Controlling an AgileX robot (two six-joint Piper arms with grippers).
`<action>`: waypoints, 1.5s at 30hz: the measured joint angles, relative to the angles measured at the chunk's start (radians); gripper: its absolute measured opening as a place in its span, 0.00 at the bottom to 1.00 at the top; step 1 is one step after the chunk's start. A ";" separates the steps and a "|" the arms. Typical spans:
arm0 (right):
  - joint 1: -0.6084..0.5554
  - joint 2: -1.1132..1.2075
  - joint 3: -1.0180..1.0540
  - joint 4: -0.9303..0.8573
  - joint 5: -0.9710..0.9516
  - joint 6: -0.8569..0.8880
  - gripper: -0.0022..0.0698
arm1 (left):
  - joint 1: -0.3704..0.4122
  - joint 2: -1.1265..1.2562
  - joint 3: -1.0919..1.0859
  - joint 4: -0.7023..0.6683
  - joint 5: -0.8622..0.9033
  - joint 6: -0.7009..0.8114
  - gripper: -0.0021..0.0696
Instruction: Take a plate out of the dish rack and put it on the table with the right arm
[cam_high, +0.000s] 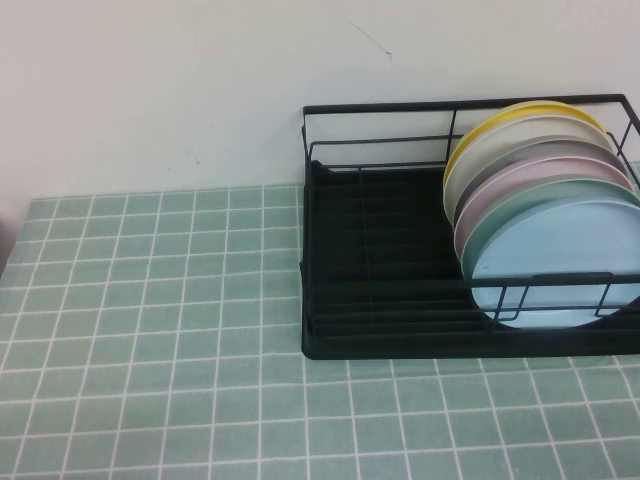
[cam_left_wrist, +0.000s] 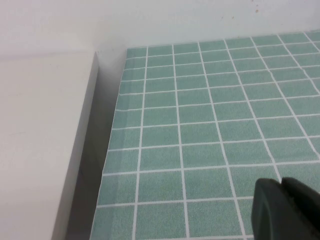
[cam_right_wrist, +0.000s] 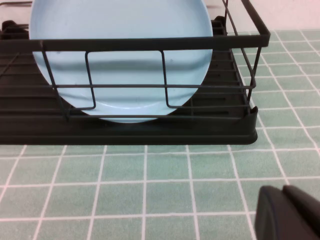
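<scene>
The light-blue plate stands on edge at the front of a row of plates in the black dish rack at the right of the tiled table. In the right wrist view the plate faces me behind the rack's front wires. My right gripper is shut and empty, well above the tiles in front of the rack and apart from it. My left gripper is shut and empty over the table's far left. Neither gripper shows in the high view.
Behind the light-blue plate stand a mint-green plate, a pink one, a white one and a yellow one. A white wall backs the table. A white ledge borders the table's left edge.
</scene>
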 joint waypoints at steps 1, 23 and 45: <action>0.000 0.000 0.000 0.000 0.000 0.000 0.03 | 0.000 0.000 0.000 0.000 0.000 0.000 0.02; 0.000 0.000 0.000 -0.063 0.000 -0.002 0.03 | 0.000 0.000 0.000 0.000 0.000 0.000 0.02; 0.000 0.000 0.000 -0.064 0.000 -0.002 0.03 | 0.000 0.000 0.000 0.000 0.000 0.001 0.02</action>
